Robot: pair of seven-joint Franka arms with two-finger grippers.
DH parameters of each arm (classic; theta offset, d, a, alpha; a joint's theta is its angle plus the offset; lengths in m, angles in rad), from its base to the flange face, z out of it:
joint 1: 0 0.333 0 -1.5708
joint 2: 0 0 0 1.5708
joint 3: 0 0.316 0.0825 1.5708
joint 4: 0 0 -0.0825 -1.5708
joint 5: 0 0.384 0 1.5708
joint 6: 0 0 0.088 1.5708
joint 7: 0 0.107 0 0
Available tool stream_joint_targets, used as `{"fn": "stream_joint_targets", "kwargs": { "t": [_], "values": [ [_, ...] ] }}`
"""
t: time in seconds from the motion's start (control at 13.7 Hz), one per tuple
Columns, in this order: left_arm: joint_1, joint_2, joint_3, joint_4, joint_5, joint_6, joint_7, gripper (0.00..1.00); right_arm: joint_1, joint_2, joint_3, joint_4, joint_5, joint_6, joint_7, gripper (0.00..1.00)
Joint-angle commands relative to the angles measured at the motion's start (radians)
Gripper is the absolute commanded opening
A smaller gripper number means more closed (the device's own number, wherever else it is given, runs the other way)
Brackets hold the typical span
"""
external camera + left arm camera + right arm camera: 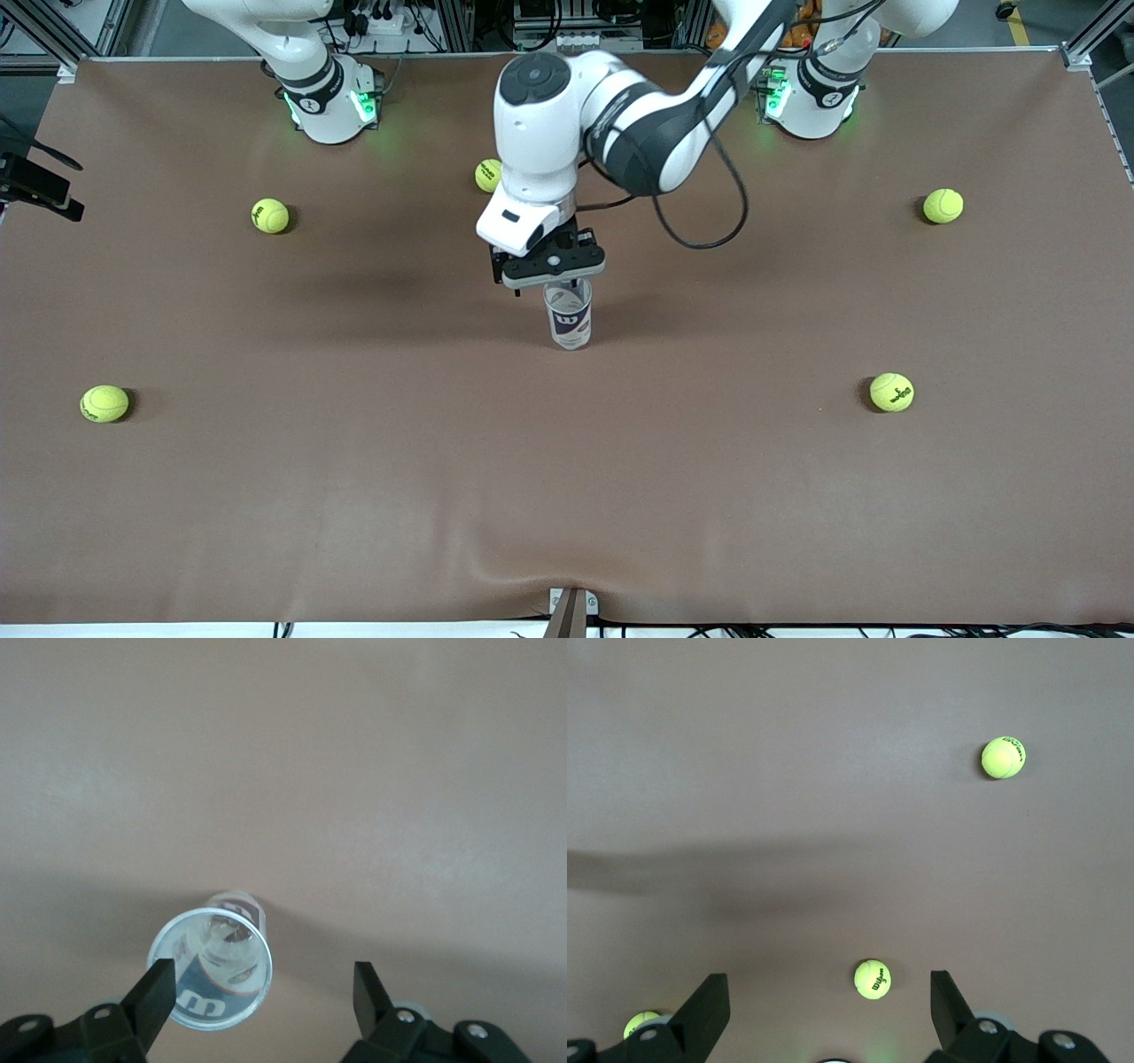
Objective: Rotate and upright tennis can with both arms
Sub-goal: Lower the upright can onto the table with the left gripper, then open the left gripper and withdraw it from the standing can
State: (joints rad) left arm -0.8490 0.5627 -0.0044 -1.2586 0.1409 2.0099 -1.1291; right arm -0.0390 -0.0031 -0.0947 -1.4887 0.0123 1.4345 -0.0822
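Tennis can stands upright mid-table, left claw spread wide right over it, one finger at its rim. Right claw waits, open too.

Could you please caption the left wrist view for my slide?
Left gripper, fingers open, above the upright tennis can on the brown table.

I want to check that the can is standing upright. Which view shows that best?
The front view: the can shows side-on, standing upright on the table under the left tool. The left wrist view looks down into its open mouth, one finger beside the rim. The right wrist view shows no can.
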Motion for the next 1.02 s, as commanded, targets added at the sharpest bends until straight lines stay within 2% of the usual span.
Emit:
{"fn": "stream_joint_targets", "kwargs": {
  "t": [0.0, 0.22, 0.58, 0.95],
  "values": [
    [0.053, -0.055, -0.002, -0.012, -0.015, -0.029, 0.05, 0.92, -0.01, -0.006, 0.006, -0.004, 0.008, 0.004, -0.013, 1.0],
    [0.142, -0.082, 0.0, -0.013, -0.041, -0.062, 0.194, 0.92, -0.01, -0.008, 0.007, -0.004, 0.006, 0.003, -0.013, 1.0],
    [0.283, -0.119, 0.006, -0.016, -0.06, -0.089, 0.347, 1.0, -0.009, -0.008, 0.007, -0.004, 0.008, -0.002, -0.013, 1.0],
    [0.405, -0.121, 0.004, -0.033, -0.061, -0.105, 0.469, 1.0, -0.004, -0.009, 0.01, -0.002, 0.008, -0.005, -0.011, 1.0]
  ]
}}
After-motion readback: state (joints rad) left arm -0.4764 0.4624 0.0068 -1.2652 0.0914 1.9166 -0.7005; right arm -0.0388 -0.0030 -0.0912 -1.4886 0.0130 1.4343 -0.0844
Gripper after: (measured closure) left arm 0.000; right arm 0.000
